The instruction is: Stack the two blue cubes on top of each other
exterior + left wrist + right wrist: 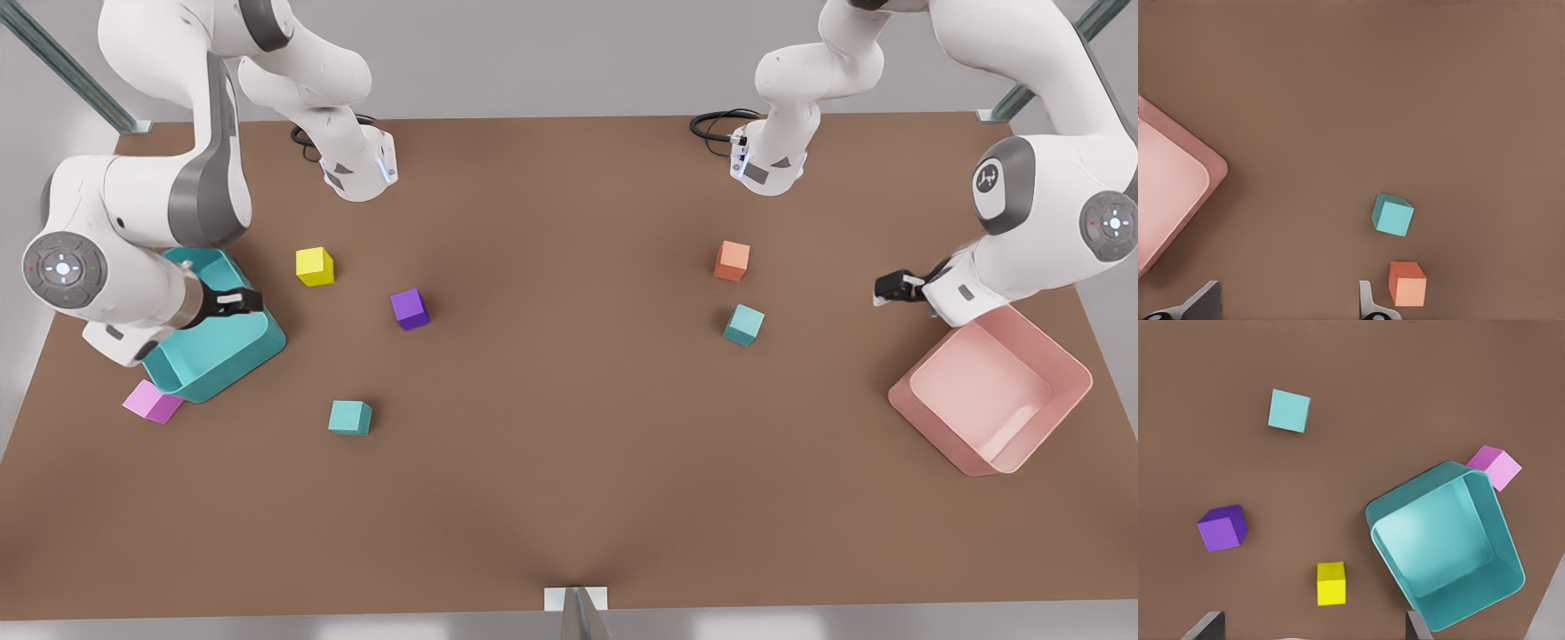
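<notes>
Two blue cubes lie apart on the brown table. One blue cube [349, 417] [1289, 411] rests toward the front view's left, nearer the front edge. The other blue cube [743, 324] [1392, 215] sits toward the front view's right, just below an orange cube [732, 260] [1407, 283]. My left gripper [889, 289] [1286, 307] hovers open at the front view's right, beside the pink bin. My right gripper [240, 302] [1311, 630] hangs open over the teal bin at the front view's left. Neither holds anything.
A teal bin [231, 364] [1501, 587] stands at the left with a pink cube [152, 401] [1495, 467] against it. A pink bin [929, 427] [1178, 200] stands at the right. A yellow cube [315, 266] and a purple cube [410, 308] lie left of centre.
</notes>
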Robot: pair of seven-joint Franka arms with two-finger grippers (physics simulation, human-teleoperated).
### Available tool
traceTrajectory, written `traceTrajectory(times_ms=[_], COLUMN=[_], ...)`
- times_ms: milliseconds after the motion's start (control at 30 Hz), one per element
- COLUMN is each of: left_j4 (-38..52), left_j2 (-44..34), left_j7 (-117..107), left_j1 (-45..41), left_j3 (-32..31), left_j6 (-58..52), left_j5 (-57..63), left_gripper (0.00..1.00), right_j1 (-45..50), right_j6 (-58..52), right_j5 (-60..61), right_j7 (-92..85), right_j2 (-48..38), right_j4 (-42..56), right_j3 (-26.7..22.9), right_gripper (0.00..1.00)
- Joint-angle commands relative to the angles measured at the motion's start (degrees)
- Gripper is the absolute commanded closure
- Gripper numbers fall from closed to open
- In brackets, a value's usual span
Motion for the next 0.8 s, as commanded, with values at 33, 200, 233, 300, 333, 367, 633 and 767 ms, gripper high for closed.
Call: traceTrajectory(times_ms=[33, 200, 233, 300, 333, 367, 633, 767], left_j4=[0.1, 0.1, 0.1, 0.1, 0.1, 0.1, 0.1, 0.3], left_j2=[-0.2, -0.5, -0.5, -0.5, -0.4, -0.4, 0.9, 2.1], left_j7=[6.2, 6.1, 6.1, 6.1, 6.1, 6.1, 6.0, 6.0], left_j1=[0.0, 0.0, 0.0, 0.0, 0.0, 0.0, 0.6, 3.6], left_j3=[-0.1, -0.2, -0.2, -0.2, -0.2, -0.2, 0.0, 0.1], left_j6=[2.3, 1.6, 1.6, 1.6, 1.6, 1.6, 2.0, 3.3], left_j5=[0.0, 0.1, 0.1, 0.1, 0.1, 0.1, 0.4, 2.6], left_gripper=[0.0, 0.0, 0.0, 0.0, 0.0, 0.0, 0.0, 0.0], right_j1=[0.2, 0.3, 0.3, 0.1, 0.1, -0.1, 0.4, 0.3], right_j6=[3.3, 17.5, 20.9, 23.7, 24.8, 29.8, 52.3, 52.4], right_j5=[0.1, 1.8, 1.5, 1.4, 1.5, 1.7, 2.0, 2.5], right_j7=[-3.5, 1.2, 2.4, 3.8, 4.6, 4.7, 13.5, 14.3], right_j2=[0.5, 15.2, 16.0, 16.4, 16.4, 16.2, 15.1, 16.4], right_j4=[0.2, -0.4, -0.9, -1.0, -1.8, -4.8, -18.4, -18.3], right_j3=[0.0, 0.0, 0.0, -0.1, -0.1, -0.1, 0.1, 0.2], right_gripper=[0.0, 0.0, 0.0, 0.0, 0.0, 0.0, 0.0, 0.0])
